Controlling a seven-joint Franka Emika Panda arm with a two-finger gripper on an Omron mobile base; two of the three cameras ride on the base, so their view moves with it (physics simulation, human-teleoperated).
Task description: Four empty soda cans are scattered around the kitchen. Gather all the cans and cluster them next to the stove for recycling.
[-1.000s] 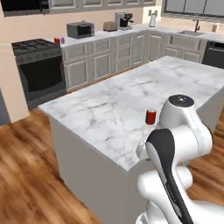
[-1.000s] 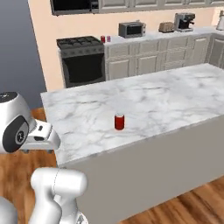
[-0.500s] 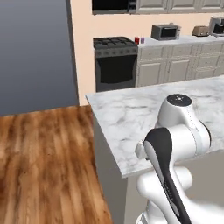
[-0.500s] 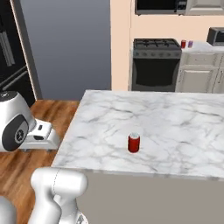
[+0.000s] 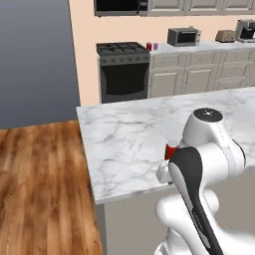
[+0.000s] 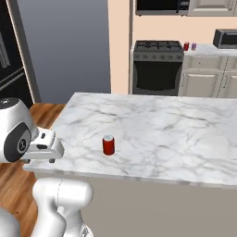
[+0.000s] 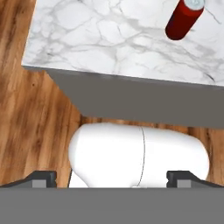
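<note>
Marble fills most of what you see ahead: the island counter [image 6: 152,134] carries one red soda can [image 6: 108,145], upright, standing near the counter's front edge and closer to its left corner. From the left base camera that same can peeks out just beside the arm's white shoulder, partly hidden by it. In the hand camera you find it at the top right, seen from above with its silver top showing, well back from the counter's edge.

Your end effector [image 7: 112,177] hangs above and in front of the counter's edge, over the wooden floor [image 7: 30,127], apart from the can. Its two dark fingertips [image 7: 41,177] sit far apart at the bottom corners of the hand view, so it is spread wide and carries nothing.

Across the room, the stove [image 6: 156,67] stands against the far wall. On the grey-cabinet counter [image 6: 208,50] just to its right you have two more cans close together: a red one [image 6: 186,46] nearest the stove and a purple one [image 6: 194,46] beside it. A toaster oven [image 5: 183,36] sits further along.
</note>
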